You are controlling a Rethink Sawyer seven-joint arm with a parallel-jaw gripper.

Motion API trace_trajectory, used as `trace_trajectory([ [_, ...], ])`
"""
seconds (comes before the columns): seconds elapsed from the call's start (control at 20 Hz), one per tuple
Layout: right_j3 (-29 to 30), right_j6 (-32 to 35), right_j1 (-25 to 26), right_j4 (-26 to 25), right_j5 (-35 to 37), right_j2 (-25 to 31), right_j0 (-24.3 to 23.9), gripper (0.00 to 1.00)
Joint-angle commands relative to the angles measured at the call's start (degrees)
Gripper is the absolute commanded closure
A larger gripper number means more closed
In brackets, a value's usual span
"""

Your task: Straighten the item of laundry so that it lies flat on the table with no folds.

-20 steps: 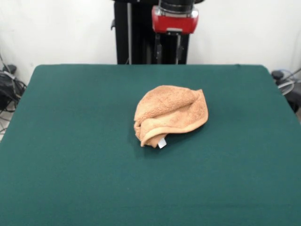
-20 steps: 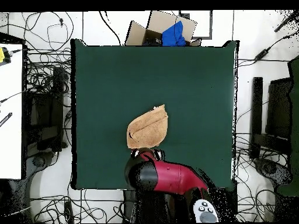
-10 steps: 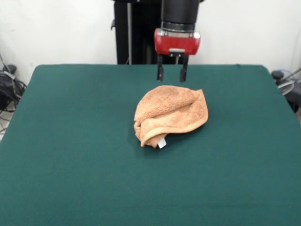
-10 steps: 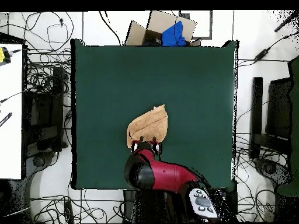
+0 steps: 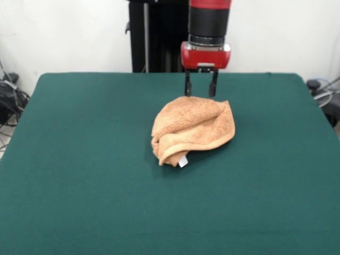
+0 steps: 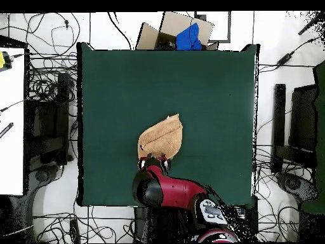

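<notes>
The item of laundry (image 5: 192, 129) is a light-orange towel, crumpled and folded over itself near the middle of the green table (image 5: 79, 175), with a small white tag at its near edge. In the overhead view the towel (image 6: 162, 138) lies just beyond the arm. My gripper (image 5: 200, 94) hangs over the towel's far edge, open, its two dark fingers (image 5: 187, 87) pointing down with their tips at or just above the cloth and nothing held. From above, the gripper (image 6: 156, 158) is mostly hidden under the red wrist.
A cardboard box with a blue cloth (image 6: 188, 35) stands off the table's far edge in the overhead view. Cables and equipment lie on the floor around the table.
The gripper has come down and moved right in the front view, from above the table's far edge to the towel's far edge. The towel has not moved.
</notes>
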Motion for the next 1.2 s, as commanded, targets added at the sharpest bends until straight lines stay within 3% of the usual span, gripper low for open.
trace_trajectory([
  [0.05, -0.4, 12.3, 2.8, 1.1, -2.2, 2.6, 2.0, 0.00],
  [0.65, -1.3, 12.8, 2.1, 2.5, -0.6, 2.6, 2.1, 0.00],
  [1.2, -2.7, 11.7, -1.5, 6.2, 10.4, 3.7, 0.7, 0.00],
])
